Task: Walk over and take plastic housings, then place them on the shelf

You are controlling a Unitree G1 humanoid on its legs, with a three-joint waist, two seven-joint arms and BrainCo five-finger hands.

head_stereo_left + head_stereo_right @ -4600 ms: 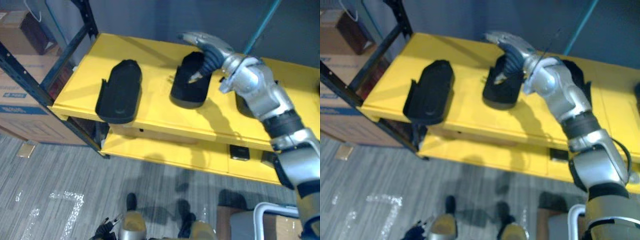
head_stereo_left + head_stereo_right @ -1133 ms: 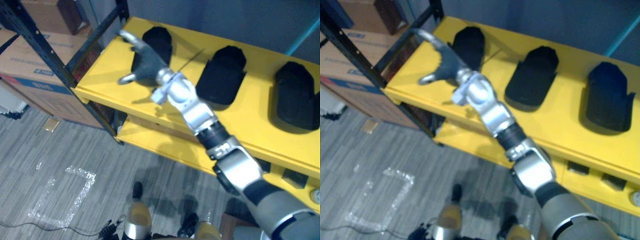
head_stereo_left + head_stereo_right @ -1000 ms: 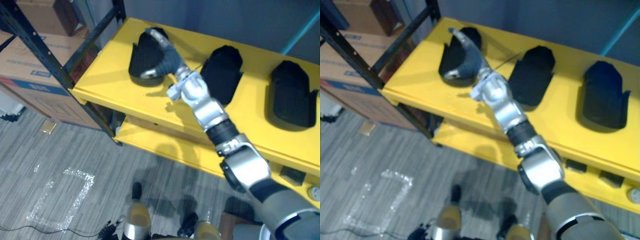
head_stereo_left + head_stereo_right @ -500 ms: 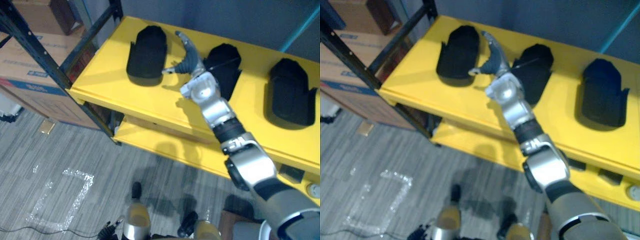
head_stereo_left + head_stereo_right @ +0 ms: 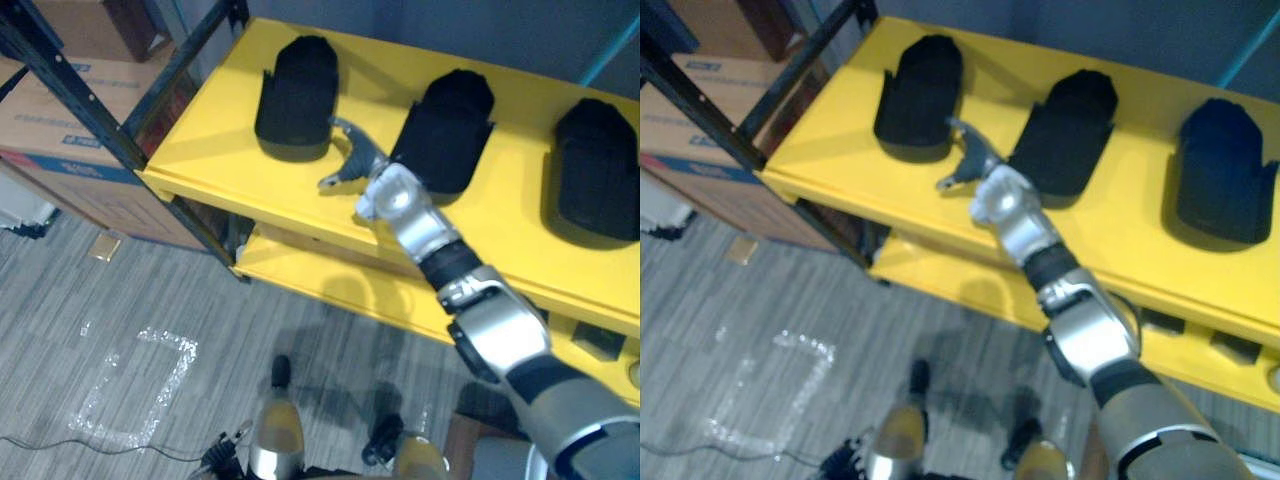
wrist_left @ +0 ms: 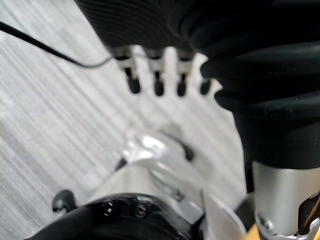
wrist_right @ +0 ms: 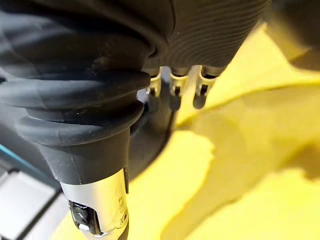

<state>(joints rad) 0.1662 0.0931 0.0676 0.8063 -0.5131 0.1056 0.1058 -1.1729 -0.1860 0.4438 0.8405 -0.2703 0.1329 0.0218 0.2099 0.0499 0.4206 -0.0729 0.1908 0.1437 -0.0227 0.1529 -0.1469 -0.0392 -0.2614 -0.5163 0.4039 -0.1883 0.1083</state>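
Left eye view has all three black, scoop-shaped plastic housings lying in a row on the top board of the bright yellow shelf (image 5: 215,130): the left housing (image 5: 297,85), the middle housing (image 5: 447,130) and the right housing (image 5: 598,170), none touching another. So the task's things are all on the shelf and neither hand has one; placing looks about done to me. The right hand (image 5: 350,165) hovers over the bare yellow strip between the left housing and the middle housing, near the front edge, fingers out straight and thumb poking down, gripping nothing (right wrist view agrees, its fingertips (image 7: 172,100) are loose with a dark housing just past them). The left hand (image 6: 145,30) hangs down over the grey striped floor (image 6: 45,110), fingers relaxed and empty. Under the top board is a lower yellow board (image 5: 310,275), and off to the left a black upright post (image 5: 75,95) and a brown cardboard box (image 5: 45,120). My worry from here: that arm is threaded between two housings, so any sideways swing on the way out could clip either one. The left housing sits well back from the front edge.
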